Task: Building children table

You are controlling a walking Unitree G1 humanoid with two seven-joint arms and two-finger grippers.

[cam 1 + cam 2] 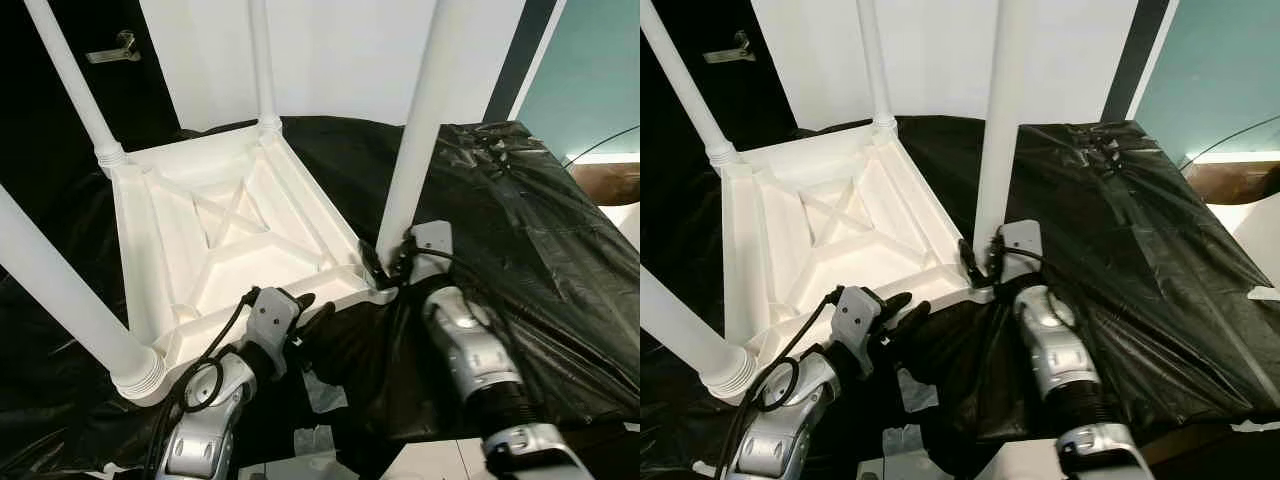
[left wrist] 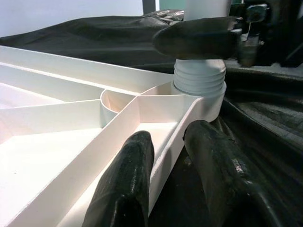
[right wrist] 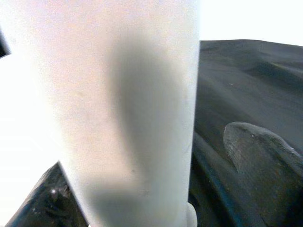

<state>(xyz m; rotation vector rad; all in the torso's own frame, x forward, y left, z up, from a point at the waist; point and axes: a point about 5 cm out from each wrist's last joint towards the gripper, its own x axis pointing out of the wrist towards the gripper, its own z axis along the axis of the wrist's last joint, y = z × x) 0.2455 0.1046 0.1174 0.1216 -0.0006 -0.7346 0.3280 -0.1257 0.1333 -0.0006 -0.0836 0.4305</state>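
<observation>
A white plastic children's table (image 1: 230, 250) lies upside down on a black plastic sheet (image 1: 520, 230), with its ribbed underside facing up. Its white legs stand upright at the corners. My left gripper (image 1: 308, 305) is at the near rim (image 2: 165, 142); one black finger (image 2: 128, 170) is inside the rim wall and the other outside, shut on it. My right gripper (image 1: 385, 265) is at the base of the near-right leg (image 1: 420, 130), where a threaded collar (image 2: 199, 80) meets the corner socket. Its open fingers (image 3: 258, 156) straddle that leg (image 3: 123, 109).
The black sheet spreads over the surface on all sides and drops off at the front. White paper scraps (image 1: 322, 392) lie below the near edge. Behind stand a white wall, a dark door with a handle (image 1: 115, 48) and a teal wall (image 1: 600, 70).
</observation>
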